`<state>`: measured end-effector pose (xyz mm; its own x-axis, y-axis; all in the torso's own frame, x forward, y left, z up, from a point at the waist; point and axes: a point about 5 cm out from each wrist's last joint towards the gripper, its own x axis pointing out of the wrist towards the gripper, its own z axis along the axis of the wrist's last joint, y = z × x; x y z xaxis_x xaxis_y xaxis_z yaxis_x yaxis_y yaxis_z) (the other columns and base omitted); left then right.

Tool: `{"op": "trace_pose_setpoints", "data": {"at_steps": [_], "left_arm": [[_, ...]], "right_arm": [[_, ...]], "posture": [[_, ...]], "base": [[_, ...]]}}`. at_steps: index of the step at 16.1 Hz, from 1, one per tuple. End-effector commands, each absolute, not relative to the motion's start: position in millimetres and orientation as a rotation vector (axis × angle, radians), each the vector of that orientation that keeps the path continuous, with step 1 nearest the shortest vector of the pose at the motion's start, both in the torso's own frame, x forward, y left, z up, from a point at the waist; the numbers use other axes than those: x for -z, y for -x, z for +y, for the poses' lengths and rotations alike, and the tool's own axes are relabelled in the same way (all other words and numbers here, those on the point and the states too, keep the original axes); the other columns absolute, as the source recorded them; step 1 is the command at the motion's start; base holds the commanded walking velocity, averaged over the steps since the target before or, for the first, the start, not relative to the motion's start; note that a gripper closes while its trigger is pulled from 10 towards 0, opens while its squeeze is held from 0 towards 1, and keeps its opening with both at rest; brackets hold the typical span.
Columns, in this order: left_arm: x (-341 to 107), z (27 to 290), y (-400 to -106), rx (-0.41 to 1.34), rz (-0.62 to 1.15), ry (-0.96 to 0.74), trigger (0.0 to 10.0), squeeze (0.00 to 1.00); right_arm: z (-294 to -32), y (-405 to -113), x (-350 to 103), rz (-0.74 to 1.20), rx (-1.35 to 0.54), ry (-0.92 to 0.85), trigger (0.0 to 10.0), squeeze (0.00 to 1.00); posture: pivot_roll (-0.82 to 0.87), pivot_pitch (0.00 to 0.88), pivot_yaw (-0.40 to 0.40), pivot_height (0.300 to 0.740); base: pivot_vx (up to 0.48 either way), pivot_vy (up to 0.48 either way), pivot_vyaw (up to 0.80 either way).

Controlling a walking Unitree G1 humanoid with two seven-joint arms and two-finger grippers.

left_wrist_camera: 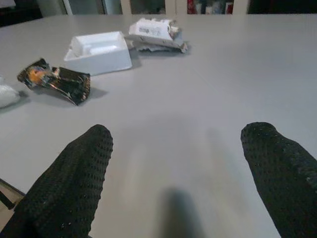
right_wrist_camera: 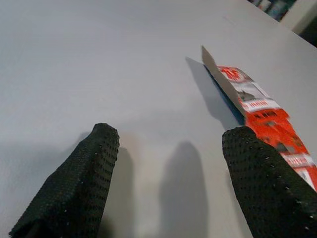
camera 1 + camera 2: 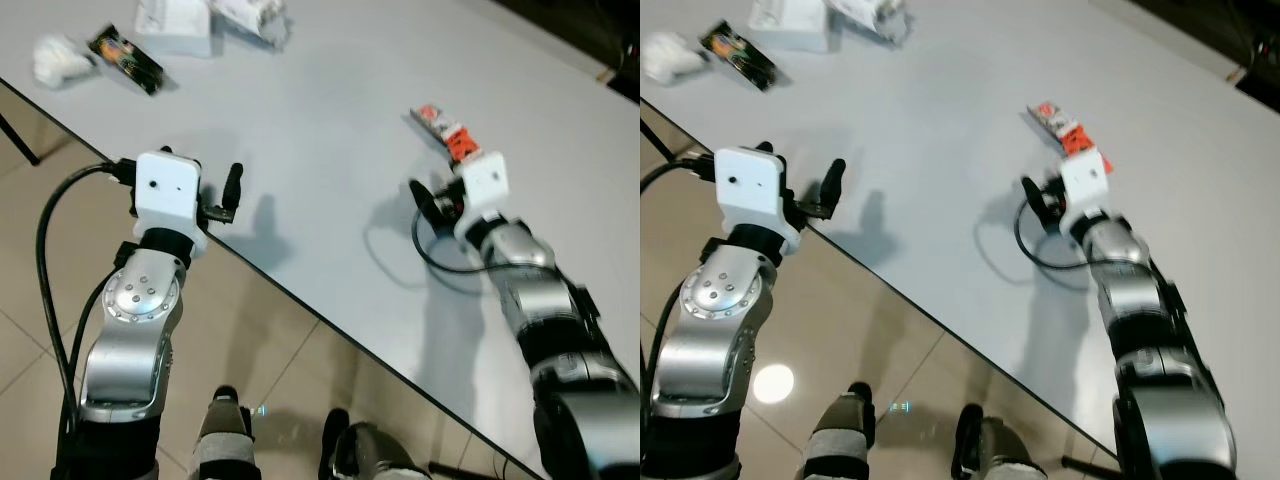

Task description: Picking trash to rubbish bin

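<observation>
silver jointed arms, white boxy wrist housings, looping black cables (dimpled black rubber fingers [image 1: 74, 183]).

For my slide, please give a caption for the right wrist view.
Open right gripper above the grey table, beside a red carton.

red wrapper [image 2: 262, 116], print unreadable

Head stereo pair is looking steeply down, sharing the grey desk [image 3: 320, 120] and both arms; each wrist camera is skimming low along its own claw.
</observation>
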<state>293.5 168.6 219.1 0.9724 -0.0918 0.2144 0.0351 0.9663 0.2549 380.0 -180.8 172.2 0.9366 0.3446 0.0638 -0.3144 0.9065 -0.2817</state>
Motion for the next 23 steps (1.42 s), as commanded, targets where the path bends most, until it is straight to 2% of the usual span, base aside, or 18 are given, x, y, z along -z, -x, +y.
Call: {"op": "trace_pose_setpoints", "data": {"at_steps": [1, 6, 12, 17, 21, 23], "left_arm": [[-217, 165, -288, 0.078, -0.215, -0.258, 10.0, 0.0], [-217, 167, -283, 0.074, -0.195, -0.263, 10.0, 0.0], [-218, 169, -279, 0.074, -0.179, -0.272, 10.0, 0.0], [-219, 172, -274, 0.071, -0.163, -0.285, 10.0, 0.0], [-221, 177, -271, 0.073, -0.146, -0.3, 10.0, 0.0], [-221, 178, -271, 0.078, -0.135, -0.307, 10.0, 0.0]], "right_arm": [[-193, -379, -166, -0.085, -0.329, 0.314, 10.0, 0.0], [-200, -382, -166, -0.082, -0.314, 0.376, 10.0, 0.0], [-242, -383, -178, -0.047, -0.158, 0.422, 10.0, 0.0], [-260, -381, -177, 0.014, -0.107, 0.422, 10.0, 0.0], [-265, -378, -165, 0.097, -0.116, 0.327, 10.0, 0.0], [-267, -377, -159, 0.147, -0.131, 0.201, 10.0, 0.0]], "posture": [[0.51, 0.38, -0.173, 0.74], [0.51, 0.395, -0.17, 0.74], [0.53, 0.413, -0.167, 0.74], [0.55, 0.433, -0.156, 0.74], [0.57, 0.451, -0.139, 0.74], [0.57, 0.458, -0.133, 0.74]], "base": [[0.0, 0.0, 0.0], [0.0, 0.0, 0.0], [0.0, 0.0, 0.0], [0.0, 0.0, 0.0], [0.0, 0.0, 0.0], [0.0, 0.0, 0.0]]}}
